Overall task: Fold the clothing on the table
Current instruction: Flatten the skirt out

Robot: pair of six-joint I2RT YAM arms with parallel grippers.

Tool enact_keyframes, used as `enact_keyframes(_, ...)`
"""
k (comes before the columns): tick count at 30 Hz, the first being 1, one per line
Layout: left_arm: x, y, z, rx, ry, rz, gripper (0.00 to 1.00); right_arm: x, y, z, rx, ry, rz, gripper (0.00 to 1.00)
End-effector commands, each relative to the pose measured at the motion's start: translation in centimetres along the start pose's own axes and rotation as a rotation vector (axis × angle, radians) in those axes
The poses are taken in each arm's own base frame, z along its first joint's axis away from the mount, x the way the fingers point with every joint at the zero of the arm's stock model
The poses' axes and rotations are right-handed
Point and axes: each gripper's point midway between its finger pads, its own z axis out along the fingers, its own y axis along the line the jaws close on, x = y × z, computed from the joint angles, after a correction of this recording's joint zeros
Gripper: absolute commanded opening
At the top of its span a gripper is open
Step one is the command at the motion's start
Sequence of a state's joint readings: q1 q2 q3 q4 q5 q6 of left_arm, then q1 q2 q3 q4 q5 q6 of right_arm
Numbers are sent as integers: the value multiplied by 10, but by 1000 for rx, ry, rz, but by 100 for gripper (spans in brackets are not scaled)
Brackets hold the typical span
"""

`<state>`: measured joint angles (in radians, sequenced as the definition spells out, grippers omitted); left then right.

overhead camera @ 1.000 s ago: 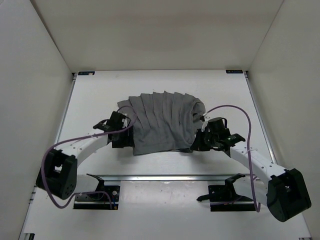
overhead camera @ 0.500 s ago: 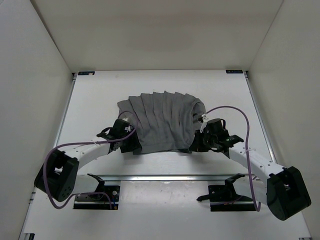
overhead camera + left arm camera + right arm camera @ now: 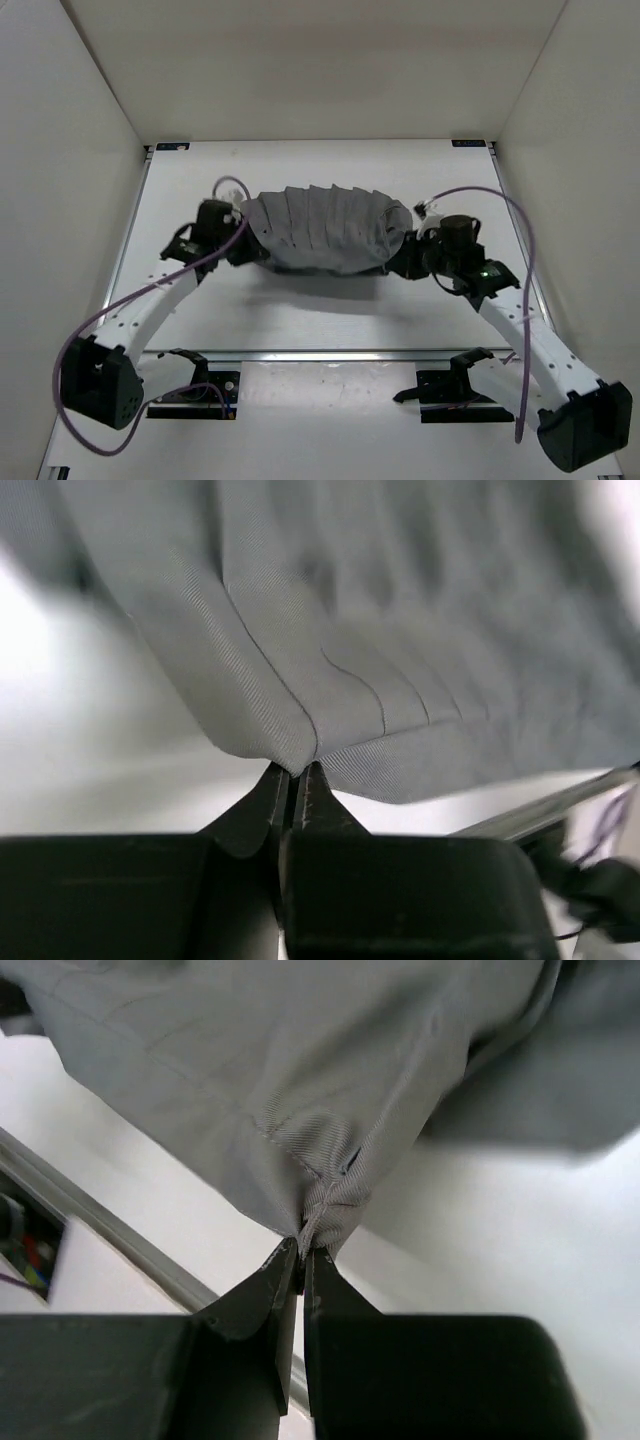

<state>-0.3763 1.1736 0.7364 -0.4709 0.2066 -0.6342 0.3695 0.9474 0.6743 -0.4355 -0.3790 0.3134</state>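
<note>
The clothing [image 3: 325,228], a dark grey pleated garment, is held up off the table [image 3: 320,305] between both arms, its near edge casting a shadow beneath it. My left gripper [image 3: 243,247] is shut on its left edge; in the left wrist view the jaws [image 3: 294,777] pinch a folded pleat of the clothing [image 3: 330,630]. My right gripper [image 3: 405,257] is shut on its right edge; in the right wrist view the fingertips [image 3: 301,1256] clamp a stitched corner of the clothing [image 3: 290,1070].
White enclosure walls stand close on the left, right and back. A metal rail [image 3: 330,355] runs across the near side, with two black arm mounts [image 3: 455,385] in front of it. Purple cables [image 3: 500,215] loop off both arms.
The left gripper has shut on the garment's left edge. Both arms have lifted and moved toward the back, carrying the near edge up so the garment looks shorter front to back.
</note>
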Motion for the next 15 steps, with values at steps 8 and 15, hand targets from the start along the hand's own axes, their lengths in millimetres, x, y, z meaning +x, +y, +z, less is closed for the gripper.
enact_keyframes(8,-134,-127,-214,262,-500,156,0,-164,108,-163,-196,-546,-265,1)
enact_keyframes(15,-184,-134,-207,250,-526,171,0,-205,114,-136,-244,-499,-238,0)
